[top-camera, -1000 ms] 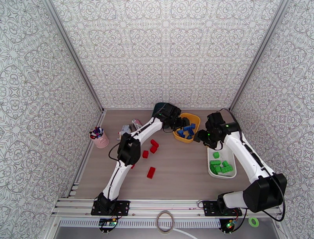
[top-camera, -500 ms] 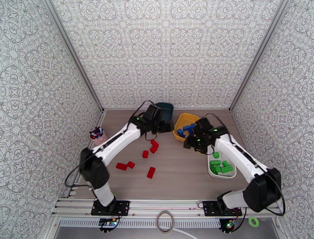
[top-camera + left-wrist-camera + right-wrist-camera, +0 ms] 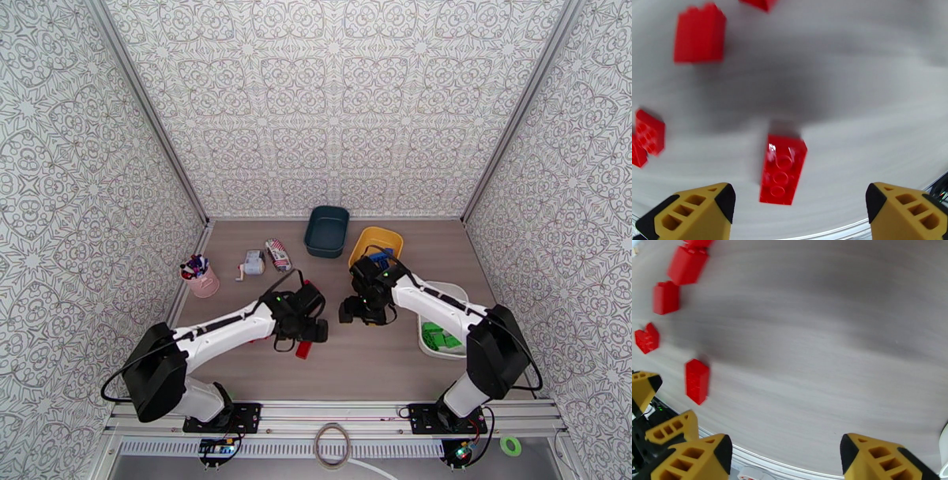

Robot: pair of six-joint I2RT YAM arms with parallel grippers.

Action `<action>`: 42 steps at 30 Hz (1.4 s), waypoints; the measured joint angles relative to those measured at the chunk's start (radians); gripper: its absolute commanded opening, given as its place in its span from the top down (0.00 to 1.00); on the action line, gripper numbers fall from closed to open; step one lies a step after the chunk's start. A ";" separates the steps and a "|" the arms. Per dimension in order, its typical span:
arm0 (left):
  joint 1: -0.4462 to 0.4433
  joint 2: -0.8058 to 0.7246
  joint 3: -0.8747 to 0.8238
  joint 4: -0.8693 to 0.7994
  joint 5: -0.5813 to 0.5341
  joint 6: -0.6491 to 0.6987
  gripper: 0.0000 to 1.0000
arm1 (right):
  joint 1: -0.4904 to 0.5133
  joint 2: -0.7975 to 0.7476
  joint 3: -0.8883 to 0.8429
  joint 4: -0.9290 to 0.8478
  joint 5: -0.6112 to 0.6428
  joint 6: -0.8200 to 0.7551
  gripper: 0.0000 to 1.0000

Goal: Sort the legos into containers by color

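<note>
We have swung the left gripper (image 3: 800,199) back from the yellow bin (image 3: 371,234); its jaws stand wide and empty, a red brick (image 3: 782,173) lying just ahead between them. The right gripper (image 3: 785,451), also spread and empty, has followed, so the reds probably come next.

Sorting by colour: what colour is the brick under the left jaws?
The brick is red; left wrist view.

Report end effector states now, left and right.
Left end effector: open, holding nothing; a red lego lies on the table below it.
Right end effector: open, holding nothing, over bare table.
</note>
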 measured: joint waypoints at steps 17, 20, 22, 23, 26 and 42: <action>-0.038 0.104 -0.072 0.058 -0.003 -0.016 0.28 | 0.001 -0.112 -0.186 0.022 -0.003 0.042 0.28; -0.038 0.122 -0.073 0.065 -0.003 -0.011 0.34 | 0.002 -0.115 -0.193 0.029 -0.004 0.050 0.29; -0.038 0.130 -0.075 0.068 -0.003 -0.008 0.38 | 0.003 -0.117 -0.193 0.034 -0.004 0.053 0.30; -0.038 0.133 -0.076 0.068 -0.003 -0.008 0.40 | 0.003 -0.117 -0.193 0.035 -0.004 0.053 0.30; -0.038 0.138 -0.076 0.069 -0.006 -0.009 0.46 | 0.003 -0.117 -0.193 0.035 -0.003 0.052 0.31; 0.031 0.076 -0.023 0.056 0.037 -0.011 0.68 | 0.003 -0.051 -0.034 0.055 -0.068 0.045 0.32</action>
